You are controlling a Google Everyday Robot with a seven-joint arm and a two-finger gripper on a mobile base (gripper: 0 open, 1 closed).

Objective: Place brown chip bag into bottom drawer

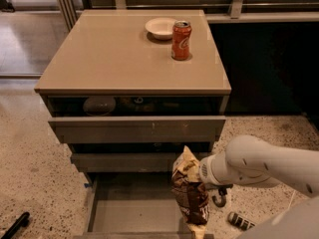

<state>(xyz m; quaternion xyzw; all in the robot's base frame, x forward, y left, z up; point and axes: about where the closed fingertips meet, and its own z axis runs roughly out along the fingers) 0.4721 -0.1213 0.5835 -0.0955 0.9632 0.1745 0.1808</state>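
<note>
**Lowering the bag into the open tray**

We judge the gripper [203,178] to be clamped on the brown chip bag [190,198], pinching its upper right side. The bag hangs upright, just left of and below that grip. Beneath it and further left lies the bottom drawer [129,208], pulled open. We should shift left, clear of the drawer's right wall, lower until the bag's tail meets the floor, then release.
</note>
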